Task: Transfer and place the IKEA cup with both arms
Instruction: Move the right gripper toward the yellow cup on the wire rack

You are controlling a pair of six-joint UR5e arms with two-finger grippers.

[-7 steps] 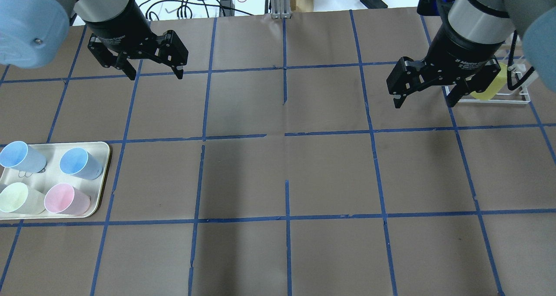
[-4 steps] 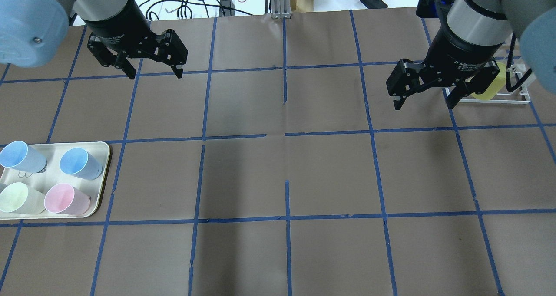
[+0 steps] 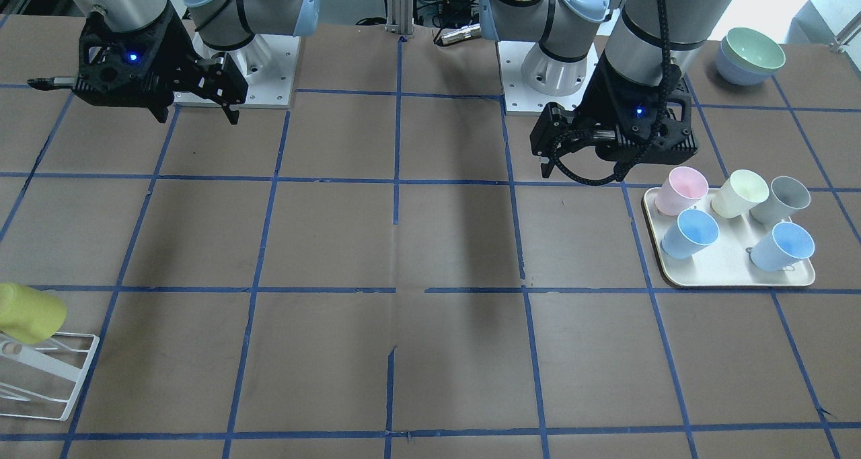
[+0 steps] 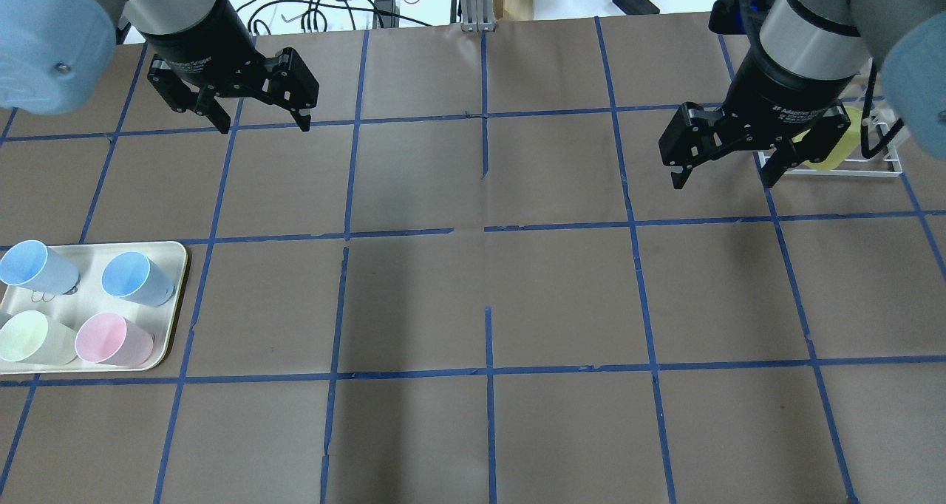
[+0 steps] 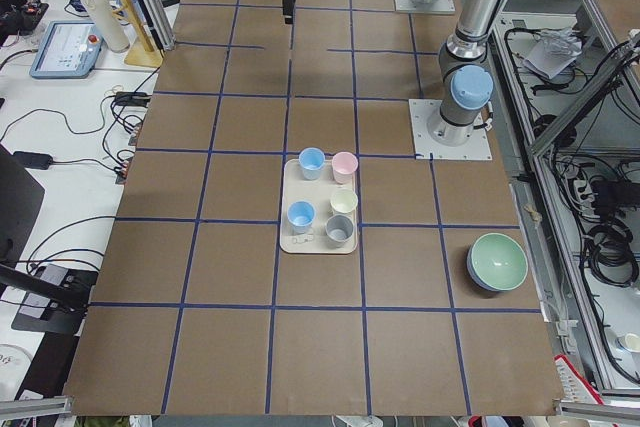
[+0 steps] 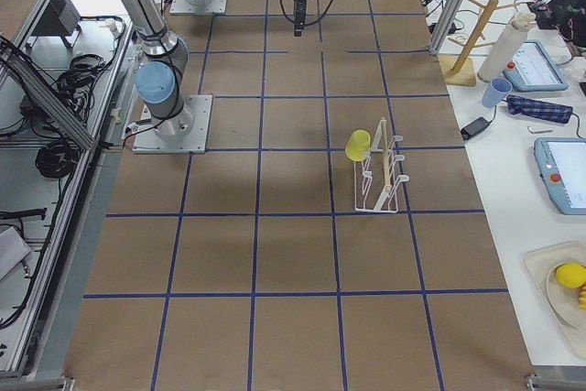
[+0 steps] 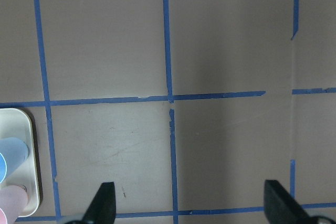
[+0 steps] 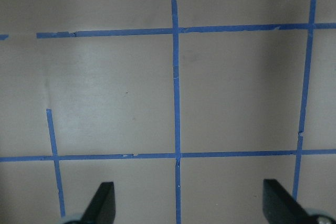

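Note:
The bright yellow IKEA cup [image 4: 840,149] hangs tilted on a white wire rack [image 4: 879,168] at the table's right side. It also shows in the front view [image 3: 30,313] and the right side view [image 6: 357,144]. My right gripper [image 4: 723,179] is open and empty, held above the table just left of the rack, and its body partly hides the cup from overhead. My left gripper [image 4: 262,123] is open and empty, held high over the far left of the table. Both wrist views show only bare brown paper between open fingers [image 7: 105,205] [image 8: 105,205].
A cream tray [image 4: 177,267] at the left front holds two blue cups, a pale cream-yellow cup [image 4: 26,338], a pink cup and a grey cup [image 3: 783,200]. Stacked bowls [image 3: 750,55] stand near the left arm's base. Blue tape gridlines cross the brown paper.
The right gripper has not moved, staying open beside the rack. The left gripper has barely moved. The cups have not moved.

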